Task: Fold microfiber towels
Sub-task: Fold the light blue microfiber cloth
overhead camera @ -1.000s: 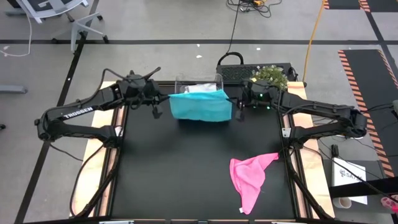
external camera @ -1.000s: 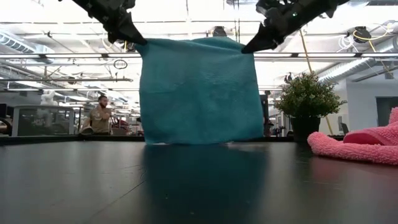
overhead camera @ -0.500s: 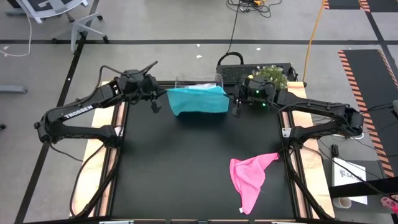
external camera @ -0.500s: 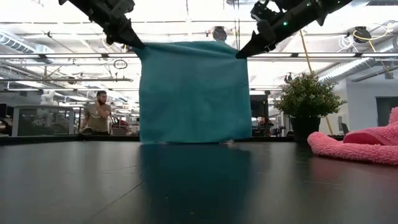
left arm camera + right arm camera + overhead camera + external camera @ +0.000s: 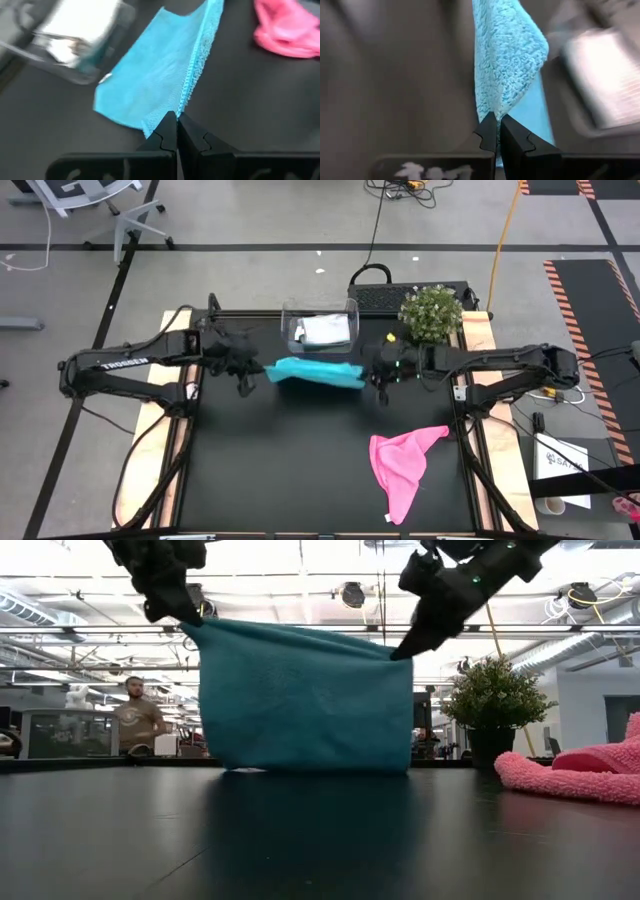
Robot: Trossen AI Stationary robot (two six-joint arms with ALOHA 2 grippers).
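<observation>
The teal towel [image 5: 312,371] hangs as a sheet between my two grippers near the table's far middle; its lower edge [image 5: 310,768] reaches the tabletop. My left gripper [image 5: 262,370] is shut on its left top corner, my right gripper [image 5: 368,373] on its right top corner. The pink towel [image 5: 403,468] lies crumpled on the table at the right. The light grey-white towel [image 5: 322,330] sits in the clear bin [image 5: 290,330]. My left gripper pinches the teal towel's top left corner [image 5: 172,111] between its two shut fingers, coming from the table's left side, slanting down. The towel hangs below, drawn fairly taut along its top edge, with its bottom on the table. My right gripper pinches the top right corner [image 5: 492,111] between its two shut fingers, coming from the table's right side, slanting down. The towel hangs below it, bottom edge on the table.
The clear bin stands at the far edge just behind the teal towel. A potted plant [image 5: 431,312] stands at the far right corner. A person [image 5: 138,725] shows in the room beyond the table. Bare black tabletop [image 5: 280,460] lies toward the near edge.
Both grippers have moved toward the table's near edge and down with the teal towel, away from the bin. The towel's top edge has dropped and now slopes down to the right; its lower edge stays at the tabletop.
</observation>
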